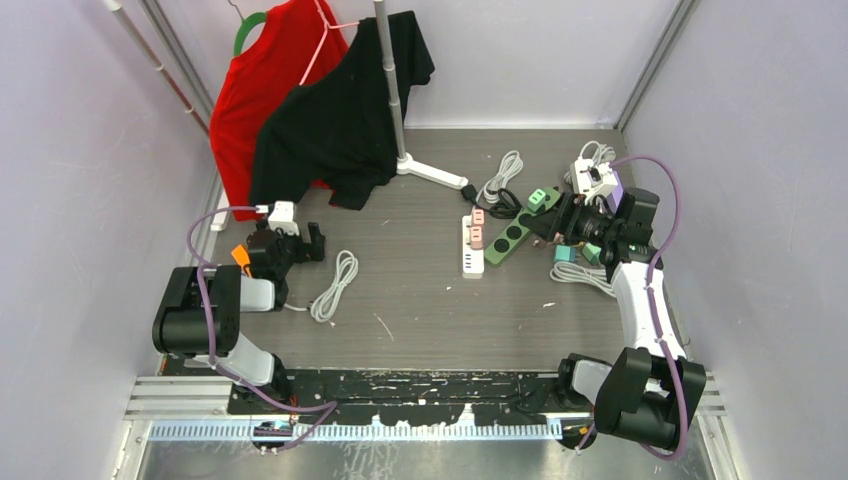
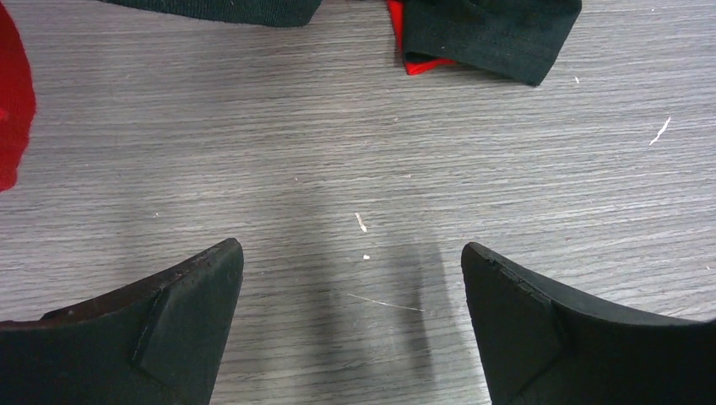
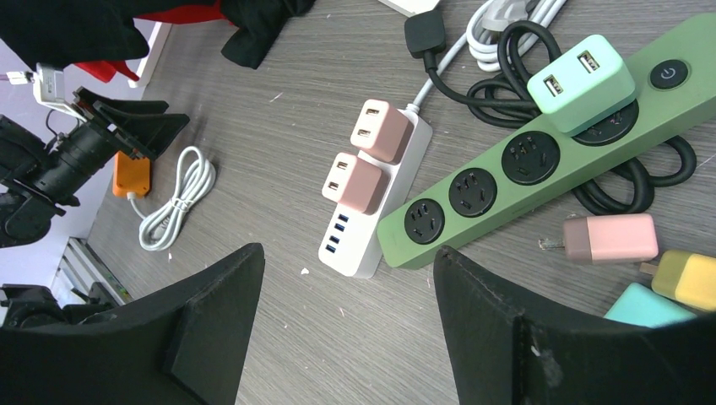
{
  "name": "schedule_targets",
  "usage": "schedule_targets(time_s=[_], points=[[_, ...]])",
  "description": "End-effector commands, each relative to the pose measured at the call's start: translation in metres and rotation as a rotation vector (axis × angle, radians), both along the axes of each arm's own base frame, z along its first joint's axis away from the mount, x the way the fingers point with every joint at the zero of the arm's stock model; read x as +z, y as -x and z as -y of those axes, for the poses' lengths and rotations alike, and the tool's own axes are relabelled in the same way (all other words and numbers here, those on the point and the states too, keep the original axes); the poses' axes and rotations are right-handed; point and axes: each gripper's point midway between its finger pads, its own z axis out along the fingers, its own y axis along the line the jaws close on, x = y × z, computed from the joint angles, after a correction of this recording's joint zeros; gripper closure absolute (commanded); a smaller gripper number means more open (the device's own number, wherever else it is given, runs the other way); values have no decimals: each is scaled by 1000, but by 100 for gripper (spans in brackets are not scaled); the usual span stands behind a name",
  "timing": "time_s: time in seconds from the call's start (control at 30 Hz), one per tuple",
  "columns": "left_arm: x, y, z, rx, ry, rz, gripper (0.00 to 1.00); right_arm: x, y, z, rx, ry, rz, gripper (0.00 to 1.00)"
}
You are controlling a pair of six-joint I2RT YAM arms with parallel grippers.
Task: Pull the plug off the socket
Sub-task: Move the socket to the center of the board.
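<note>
Grey table (image 1: 420, 310), green strip (image 3: 498, 205) holding mint plug (image 3: 581, 82)

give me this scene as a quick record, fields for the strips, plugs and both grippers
green strip: flat on table, mint plug in the socket by its switch, three sockets free
white strip: two pink plugs seated side by side
loose plugs: pink, yellow, teal, lying beside green strip
left gripper: open, over bare table, away from strips
right gripper: open, above the strips, holding nothing

Lab; white-walled robot table (image 1: 420, 300)
</note>
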Motion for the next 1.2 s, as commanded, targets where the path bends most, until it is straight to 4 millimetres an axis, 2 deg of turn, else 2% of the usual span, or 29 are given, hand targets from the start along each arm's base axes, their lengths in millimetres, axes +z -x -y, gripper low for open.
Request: schedule_targets(time_s=[0.0,1.17], points=[[19,-10,0,-10,-5,67,0,27,-4,-1,20,17,90,22],[19,-10,0,-9,-5,67,0,27,-5,1,8,21,90,19]])
